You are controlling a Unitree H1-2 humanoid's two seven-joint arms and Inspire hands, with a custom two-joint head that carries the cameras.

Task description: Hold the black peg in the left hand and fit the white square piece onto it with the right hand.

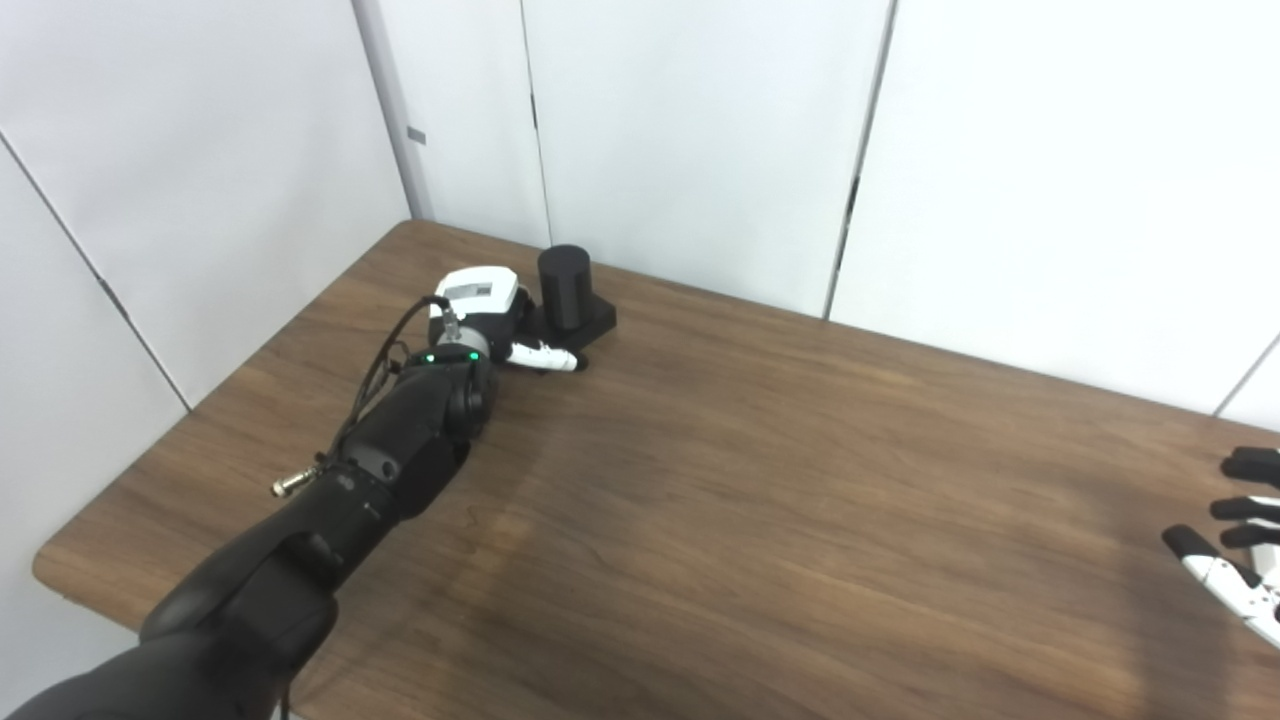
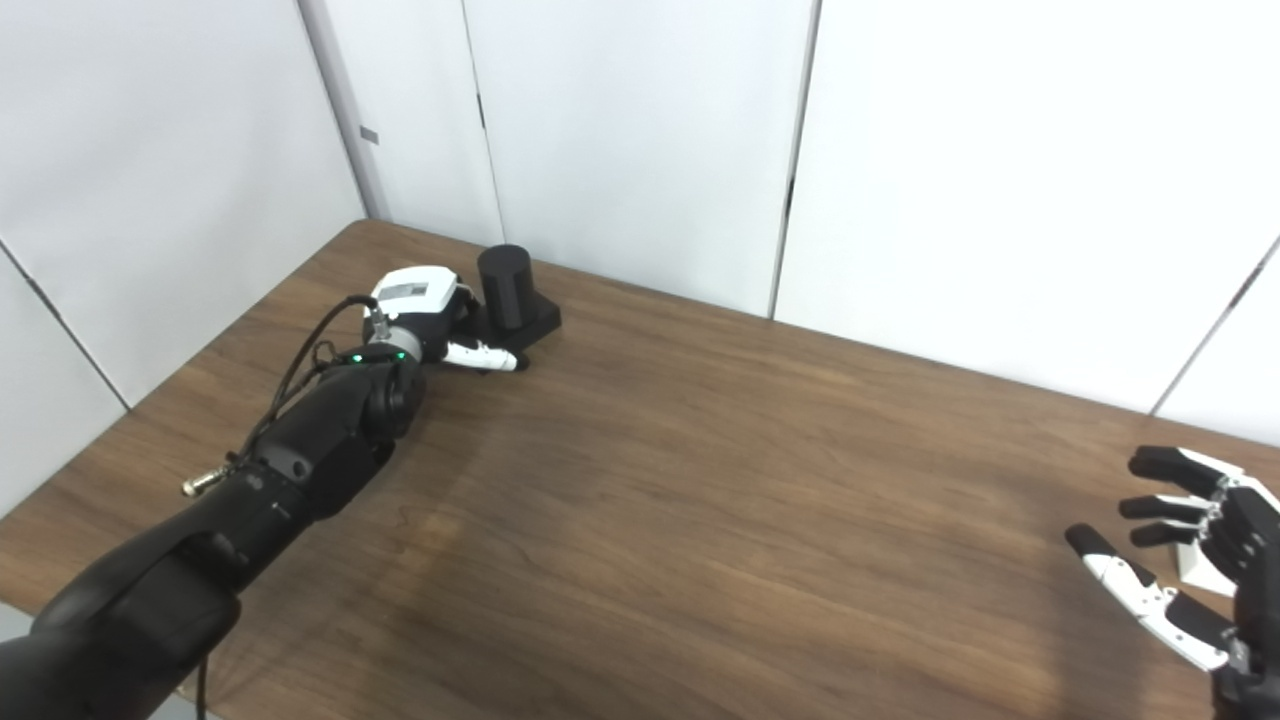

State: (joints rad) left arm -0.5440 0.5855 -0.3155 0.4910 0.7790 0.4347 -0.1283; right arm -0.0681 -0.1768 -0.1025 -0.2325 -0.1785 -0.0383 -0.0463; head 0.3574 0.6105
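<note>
The black peg, a round post on a square base, stands on the table near its far left corner. My left hand is down at the base's left side. Its thumb lies along the base's front edge, while the fingers are hidden behind the hand and the peg. My right hand hovers open at the table's right edge, fingers spread. A small white shape, apparently the white square piece, shows between its fingers and thumb and is mostly hidden by them.
The brown wooden table is bounded by white wall panels at the back and left. My left arm lies diagonally over the table's left part. The table's front left corner is rounded.
</note>
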